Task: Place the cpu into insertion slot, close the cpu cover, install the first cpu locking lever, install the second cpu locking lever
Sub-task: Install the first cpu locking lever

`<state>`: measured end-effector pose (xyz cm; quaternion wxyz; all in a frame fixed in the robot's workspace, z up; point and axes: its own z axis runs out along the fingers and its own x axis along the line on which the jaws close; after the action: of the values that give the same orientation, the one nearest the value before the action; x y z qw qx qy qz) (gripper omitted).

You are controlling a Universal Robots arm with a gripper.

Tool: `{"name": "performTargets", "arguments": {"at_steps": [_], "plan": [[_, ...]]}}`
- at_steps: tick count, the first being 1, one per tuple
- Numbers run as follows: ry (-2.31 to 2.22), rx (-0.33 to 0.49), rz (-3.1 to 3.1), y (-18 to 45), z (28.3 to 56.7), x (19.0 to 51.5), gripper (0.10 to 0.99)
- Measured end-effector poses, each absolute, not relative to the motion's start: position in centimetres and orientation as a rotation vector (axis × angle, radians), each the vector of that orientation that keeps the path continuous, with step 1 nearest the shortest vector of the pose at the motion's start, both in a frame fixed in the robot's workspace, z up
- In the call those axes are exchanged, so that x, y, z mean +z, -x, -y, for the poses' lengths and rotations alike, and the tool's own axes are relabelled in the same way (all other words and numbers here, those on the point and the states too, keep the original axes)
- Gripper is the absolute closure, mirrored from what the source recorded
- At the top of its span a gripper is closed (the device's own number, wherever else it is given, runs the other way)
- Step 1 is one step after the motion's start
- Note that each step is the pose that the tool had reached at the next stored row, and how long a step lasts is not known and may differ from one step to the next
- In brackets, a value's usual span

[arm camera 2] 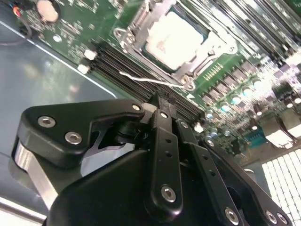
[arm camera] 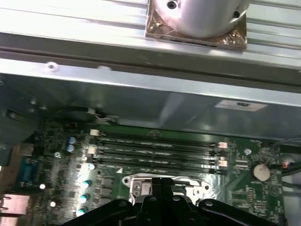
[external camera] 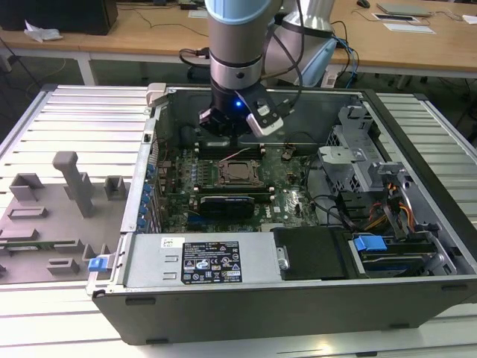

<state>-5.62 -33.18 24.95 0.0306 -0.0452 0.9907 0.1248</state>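
The cpu (arm camera 2: 176, 40) lies flat in the insertion slot (external camera: 223, 179), pale metal top facing up. It is square, so it has no long axis, and its edges run parallel to the memory slots (arm camera: 155, 150) beside it. The cpu cover (arm camera 2: 197, 63) is down around it, its metal frame bordering all four sides of the chip, with the top showing through the window. A thin pale locking lever (arm camera 2: 150, 81) runs along the socket edge nearest the claw. It looks unlatched and slightly raised, though the angle makes that hard to judge. The claw (arm camera 2: 155, 100) is closed and empty, its black fingertips (arm camera: 162, 186) pressed together. It hangs over the black memory slots just beside that lever edge, close to the wire, and I cannot tell whether it touches it. In the exterior view the arm (external camera: 235, 67) comes straight down into the open computer case (external camera: 417, 142), which lies on its side on the ridged grey tabletop (external camera: 74, 119). The socket sits mid-board with open air above it. The memory slots and the far case wall (arm camera: 141, 103) bound it on one side, and a long black card (external camera: 235, 201) lies parallel on the near side. A labelled grey power supply (external camera: 201, 261) closes the near edge. A drive cage with loose cables (external camera: 387, 201) crowds the exterior view's right.
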Motion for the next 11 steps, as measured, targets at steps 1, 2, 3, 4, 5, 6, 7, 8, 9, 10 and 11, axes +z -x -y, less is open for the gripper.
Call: {"name": "performTargets", "arguments": {"at_steps": [1, 2, 3, 4, 5, 6, 7, 8, 9, 10, 11], "plan": [[0.139, 0.384, -3.053, 5.45, 33.19, 24.95, 0.98], [0.139, 0.385, -3.053, 5.41, 33.19, 24.95, 0.98], [0.14, 0.385, -3.053, 5.41, 33.19, 24.94, 0.98], [0.144, 0.381, -3.035, 5.48, 33.19, 24.88, 0.98], [0.147, 0.377, -3.013, 5.57, 33.2, 24.74, 0.98], [0.149, 0.374, -3.001, 5.63, 33.23, 24.6, 0.98], [0.149, 0.373, -2.997, 5.64, 33.23, 24.54, 0.98], [0.15, 0.368, -2.996, 5.64, 33.23, 24.5, 0.98], [0.15, 0.361, -2.995, 5.64, 33.23, 24.45, 0.98], [0.151, 0.355, -2.995, 5.64, 33.22, 24.39, 0.98], [0.151, 0.348, -2.996, 5.64, 33.2, 24.3, 0.98]]}}
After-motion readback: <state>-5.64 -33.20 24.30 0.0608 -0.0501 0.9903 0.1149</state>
